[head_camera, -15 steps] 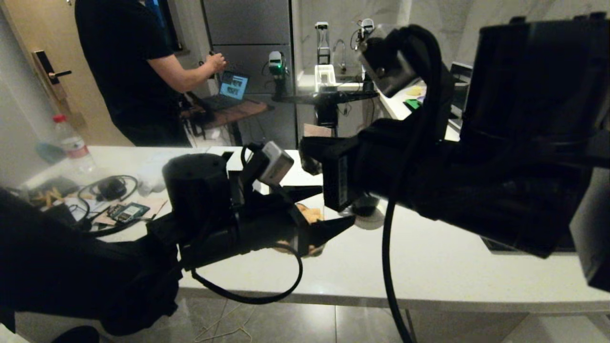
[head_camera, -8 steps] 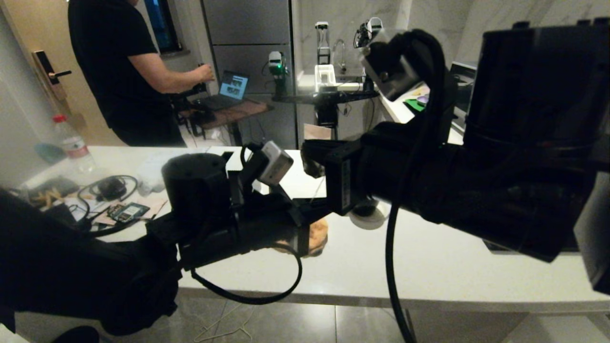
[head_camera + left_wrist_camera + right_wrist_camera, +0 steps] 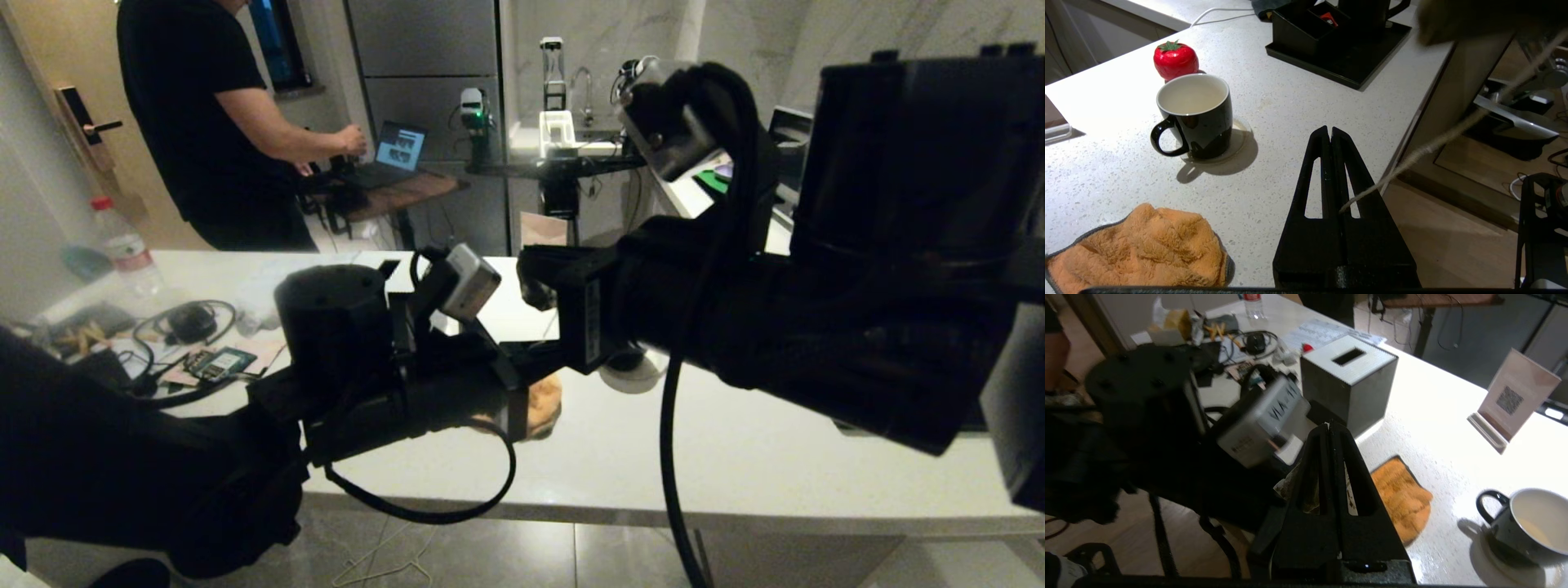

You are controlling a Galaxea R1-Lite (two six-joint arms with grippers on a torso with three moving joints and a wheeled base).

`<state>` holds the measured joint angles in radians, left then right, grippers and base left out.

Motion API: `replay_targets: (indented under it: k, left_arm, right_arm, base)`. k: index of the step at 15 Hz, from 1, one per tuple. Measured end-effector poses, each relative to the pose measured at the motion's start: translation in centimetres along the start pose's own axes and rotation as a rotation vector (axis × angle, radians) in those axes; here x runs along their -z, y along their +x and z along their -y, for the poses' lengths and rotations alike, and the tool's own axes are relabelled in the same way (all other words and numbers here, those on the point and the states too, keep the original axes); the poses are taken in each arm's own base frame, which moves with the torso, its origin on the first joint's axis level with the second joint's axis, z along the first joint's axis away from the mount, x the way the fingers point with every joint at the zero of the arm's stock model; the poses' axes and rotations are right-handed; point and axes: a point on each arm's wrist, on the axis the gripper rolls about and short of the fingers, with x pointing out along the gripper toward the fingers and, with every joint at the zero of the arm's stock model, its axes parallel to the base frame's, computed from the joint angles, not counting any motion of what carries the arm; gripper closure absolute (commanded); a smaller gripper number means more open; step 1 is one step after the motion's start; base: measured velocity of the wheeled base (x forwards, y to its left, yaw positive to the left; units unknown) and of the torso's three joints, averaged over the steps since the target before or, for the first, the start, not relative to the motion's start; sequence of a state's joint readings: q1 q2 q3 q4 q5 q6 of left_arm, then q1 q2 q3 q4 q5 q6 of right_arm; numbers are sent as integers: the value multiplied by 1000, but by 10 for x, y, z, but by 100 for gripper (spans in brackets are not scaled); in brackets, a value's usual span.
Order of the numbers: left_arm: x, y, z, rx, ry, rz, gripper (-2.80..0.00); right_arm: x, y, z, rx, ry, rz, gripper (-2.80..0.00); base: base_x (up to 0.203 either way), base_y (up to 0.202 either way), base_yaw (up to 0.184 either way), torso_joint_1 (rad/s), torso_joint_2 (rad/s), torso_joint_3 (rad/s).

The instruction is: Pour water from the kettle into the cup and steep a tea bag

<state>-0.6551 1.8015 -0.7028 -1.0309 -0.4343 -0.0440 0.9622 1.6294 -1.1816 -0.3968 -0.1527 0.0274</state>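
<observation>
The left gripper [image 3: 1331,132] has its fingers pressed tight on a thin string [image 3: 1412,157], and the orange cloth [image 3: 1139,245] lies on the surface beside them. The cup [image 3: 1194,112] stands ahead of those fingers, well apart. The right gripper [image 3: 1327,428] has its fingers clenched on the tea bag [image 3: 1290,486], close by. If the two pull apart, the string could snap or slip free, and the tea bag might miss the cup.

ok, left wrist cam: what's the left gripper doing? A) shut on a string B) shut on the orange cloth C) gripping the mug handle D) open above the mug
A: the left gripper has its jaws pressed together with a thin string pinched between them, apart from the mug.
</observation>
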Motion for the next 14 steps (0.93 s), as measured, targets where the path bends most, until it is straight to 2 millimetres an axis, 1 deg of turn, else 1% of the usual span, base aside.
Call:
replay_targets:
  k: [3, 14]
  left_arm:
    - [-2, -1, 0, -1, 7, 19, 0]
    - [-2, -1, 0, -3, 9, 26, 0]
  right_arm:
    - [9, 0, 1, 25, 2, 9, 0]
    - [52, -7, 5, 86, 2, 3, 0]
  base:
    - [0, 0, 0, 0, 0, 0]
    - [0, 0, 0, 0, 0, 0]
